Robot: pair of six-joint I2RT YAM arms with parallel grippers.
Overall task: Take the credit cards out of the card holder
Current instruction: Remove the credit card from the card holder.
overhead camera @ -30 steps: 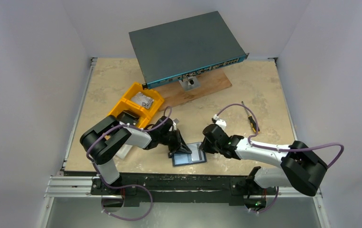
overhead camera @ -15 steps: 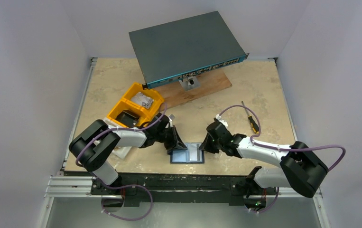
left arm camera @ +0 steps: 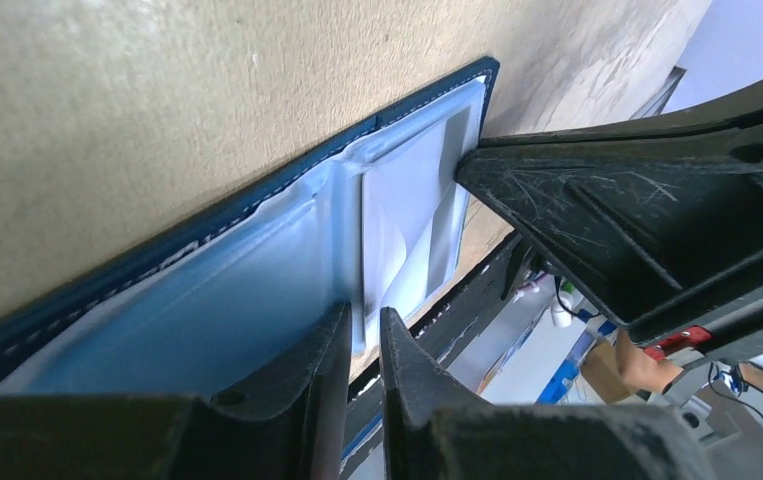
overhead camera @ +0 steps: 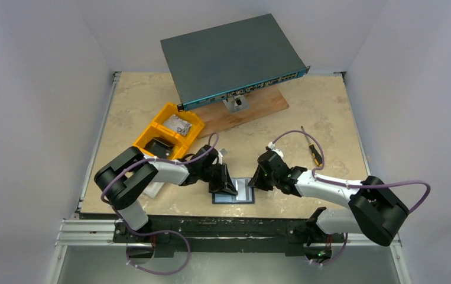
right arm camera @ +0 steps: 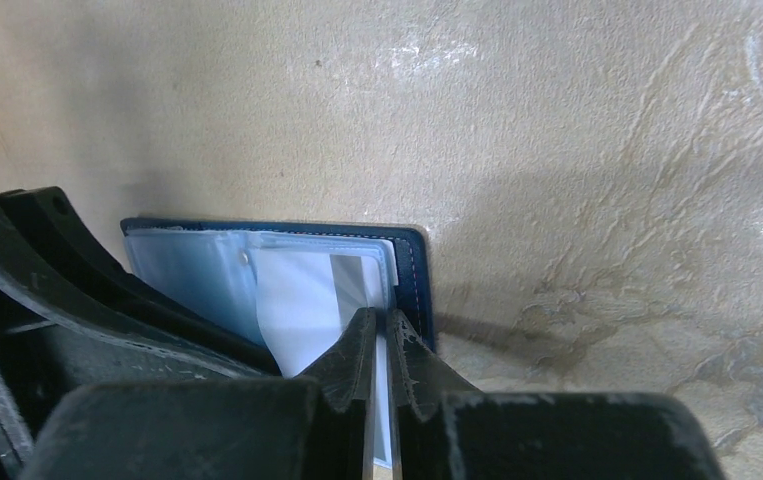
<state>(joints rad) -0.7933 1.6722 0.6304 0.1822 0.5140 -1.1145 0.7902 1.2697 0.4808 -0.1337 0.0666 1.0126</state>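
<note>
Okay, the left gripper (left arm camera: 361,322) just cracked its jaws apart: clamped tight a second ago, now a thin gap shows between the tips. I can see nothing in the gap, and the tips sit at the near edge of the clear sleeves. It has also nudged a bit further in over the left half of the card holder (overhead camera: 235,199). The card holder lies open and flat on the table (overhead camera: 329,112), near the front edge, between both arms. The right gripper (right arm camera: 381,326) stays where it was half a second ago, clenched on the right-hand edge of the card (right arm camera: 307,295) holder. My read: the left gripper is opening to go for a card while the right holds the holder still. No card is out yet.
</note>
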